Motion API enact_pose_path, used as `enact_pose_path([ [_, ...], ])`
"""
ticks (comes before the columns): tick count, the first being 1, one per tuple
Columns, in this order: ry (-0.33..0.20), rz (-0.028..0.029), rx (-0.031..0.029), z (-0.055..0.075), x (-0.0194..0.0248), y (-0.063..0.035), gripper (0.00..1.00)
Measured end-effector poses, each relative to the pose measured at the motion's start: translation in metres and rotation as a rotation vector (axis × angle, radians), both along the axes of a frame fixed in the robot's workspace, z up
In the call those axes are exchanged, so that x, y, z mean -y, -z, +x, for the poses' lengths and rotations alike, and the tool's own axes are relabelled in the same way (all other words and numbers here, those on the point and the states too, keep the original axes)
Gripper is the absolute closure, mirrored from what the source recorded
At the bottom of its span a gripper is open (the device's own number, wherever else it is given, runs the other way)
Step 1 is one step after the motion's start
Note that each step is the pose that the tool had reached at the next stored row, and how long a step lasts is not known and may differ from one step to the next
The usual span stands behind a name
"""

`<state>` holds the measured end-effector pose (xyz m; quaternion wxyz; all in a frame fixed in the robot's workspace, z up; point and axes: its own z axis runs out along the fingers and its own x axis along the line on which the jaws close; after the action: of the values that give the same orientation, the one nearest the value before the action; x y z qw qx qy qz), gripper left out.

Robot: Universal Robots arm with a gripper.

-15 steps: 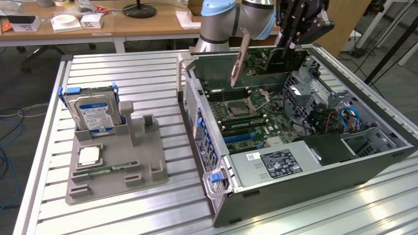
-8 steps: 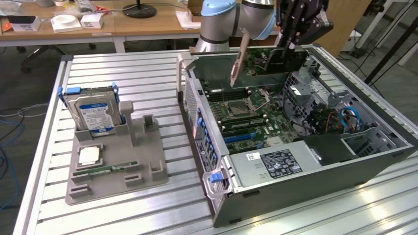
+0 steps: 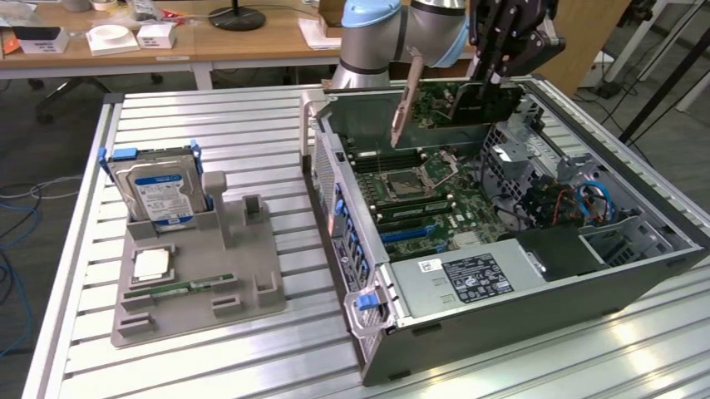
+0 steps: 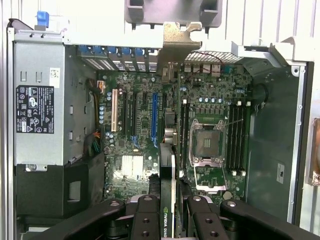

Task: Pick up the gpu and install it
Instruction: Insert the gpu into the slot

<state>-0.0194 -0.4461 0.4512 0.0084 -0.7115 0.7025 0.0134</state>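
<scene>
One gpu [image 4: 169, 190], clamped edge-on between the gripper [image 4: 169, 212] fingers, hangs above the open computer case [image 3: 621, 287], bracket toward the motherboard's [image 4: 145, 165] expansion slots, apparently for alignment.

The gpu [image 3: 466, 101] is hanging above the open case [image 3: 621, 274], over its far end, clear of the board inside. It is standing on edge, its dark cooler block and green board facing sideways, its silver bracket [image 3: 404, 98] slanting down toward the case. In the wrist view the gpu [image 4: 169, 165] is showing edge-on, its bracket [image 4: 176, 42] lying over the case's rear wall.
</scene>
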Motion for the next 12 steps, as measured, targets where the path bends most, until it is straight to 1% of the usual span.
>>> enact_pose_path([
  [6,0.000,0.0003,0.0008,0.0000,0.0000,0.0026,0.75],
  [10,0.001,0.0034,0.0027,0.0000,0.0000,0.0058,0.75],
  [12,0.001,0.0071,0.0043,0.0000,0.0001,0.0075,0.75],
])
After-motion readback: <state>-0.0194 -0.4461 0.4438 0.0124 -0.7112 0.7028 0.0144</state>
